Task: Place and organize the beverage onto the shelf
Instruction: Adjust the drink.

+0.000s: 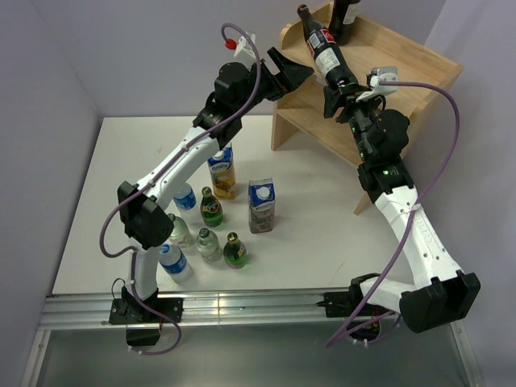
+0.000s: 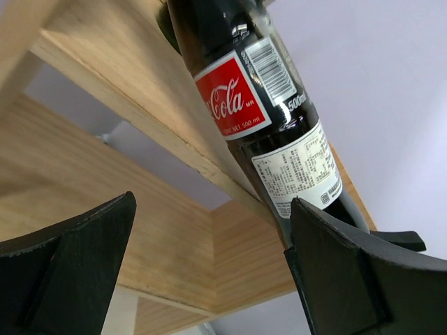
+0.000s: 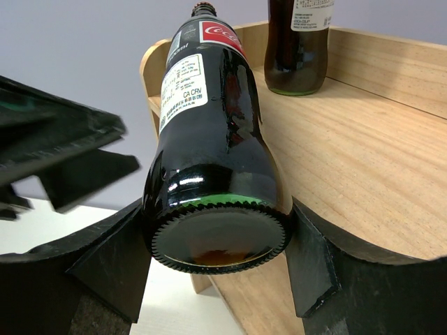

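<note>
Right gripper (image 1: 342, 89) clamps cola bottle (image 1: 322, 47) base; I read axis tilted, neck leaning away over shelf (image 1: 411, 68); left gripper (image 1: 292, 74) spread, just beside.

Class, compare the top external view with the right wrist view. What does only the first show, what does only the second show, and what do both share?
Only the top external view shows the drinks left on the table: two juice cartons, green bottles and water bottles. Only the right wrist view shows the ribbed underside of the cola bottle. Both show the right gripper holding that cola bottle tilted over the shelf, where a second cola bottle stands upright.
</note>
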Controlling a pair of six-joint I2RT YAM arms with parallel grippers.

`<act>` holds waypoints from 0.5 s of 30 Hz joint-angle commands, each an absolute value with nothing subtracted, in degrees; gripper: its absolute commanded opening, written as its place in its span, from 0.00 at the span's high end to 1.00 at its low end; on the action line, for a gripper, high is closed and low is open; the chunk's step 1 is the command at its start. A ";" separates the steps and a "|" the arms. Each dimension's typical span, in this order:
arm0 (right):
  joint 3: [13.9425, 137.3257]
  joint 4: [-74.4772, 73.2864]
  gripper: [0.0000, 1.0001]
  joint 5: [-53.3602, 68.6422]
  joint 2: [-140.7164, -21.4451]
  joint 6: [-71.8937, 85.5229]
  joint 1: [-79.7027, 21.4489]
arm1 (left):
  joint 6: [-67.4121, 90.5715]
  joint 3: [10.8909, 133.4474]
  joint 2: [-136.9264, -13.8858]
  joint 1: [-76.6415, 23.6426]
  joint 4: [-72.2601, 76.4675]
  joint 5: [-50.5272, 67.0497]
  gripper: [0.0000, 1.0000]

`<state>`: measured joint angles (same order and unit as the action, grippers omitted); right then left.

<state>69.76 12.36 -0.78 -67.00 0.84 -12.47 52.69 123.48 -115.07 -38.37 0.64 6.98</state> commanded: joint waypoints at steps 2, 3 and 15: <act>67.94 10.37 1.00 -3.87 -68.64 2.11 -10.37 | 57.30 128.06 -116.45 -38.76 11.33 13.80 0.01; 67.77 10.55 1.00 -3.87 -68.64 2.02 -10.37 | 57.48 128.23 -116.80 -38.76 11.95 14.06 0.01; 64.52 13.44 1.00 -2.46 -68.03 1.14 -10.37 | 60.20 132.27 -120.22 -38.85 14.07 15.56 0.01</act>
<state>67.33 16.49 -0.32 -66.76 0.14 -12.32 58.81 127.35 -119.02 -38.61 11.42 14.17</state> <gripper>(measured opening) 0.732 0.995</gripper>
